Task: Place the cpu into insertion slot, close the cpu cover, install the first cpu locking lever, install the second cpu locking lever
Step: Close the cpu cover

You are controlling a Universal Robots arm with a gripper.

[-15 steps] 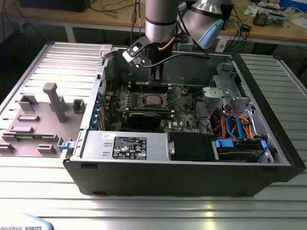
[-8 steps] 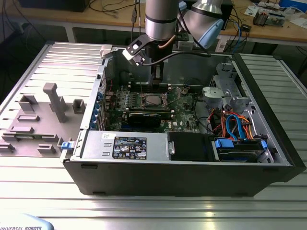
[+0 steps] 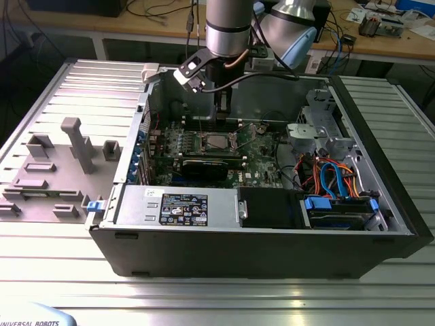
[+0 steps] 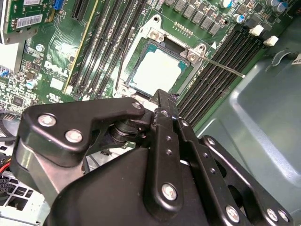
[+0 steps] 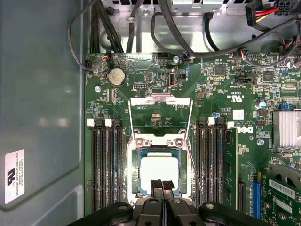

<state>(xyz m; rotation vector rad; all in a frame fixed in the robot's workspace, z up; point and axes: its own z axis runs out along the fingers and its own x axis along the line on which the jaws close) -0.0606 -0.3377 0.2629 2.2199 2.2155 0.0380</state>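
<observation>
The cpu (image 5: 159, 171), a square chip with a pale silvery top, lies flat in the insertion slot (image 5: 136, 162) on the green motherboard. It also shows in the second wrist view as the cpu (image 4: 157, 70). The cpu cover (image 5: 160, 99), a thin metal frame with an open window, stands flipped back from the socket on its hinge. One thin locking lever (image 5: 194, 169) runs unlatched beside the socket and shows as the rod-like lever (image 4: 222, 65). My gripper (image 5: 162, 184) is shut with nothing between its fingers, just above the cpu's edge. In the exterior view the gripper (image 3: 221, 112) hangs over the socket.
The open computer case (image 3: 380, 224) surrounds the board. Black memory slots (image 5: 106, 165) flank the socket on both sides. A long black card (image 3: 204, 166) lies in front of the socket. Cables (image 5: 188, 42) and a grey case wall (image 5: 42, 117) stand near.
</observation>
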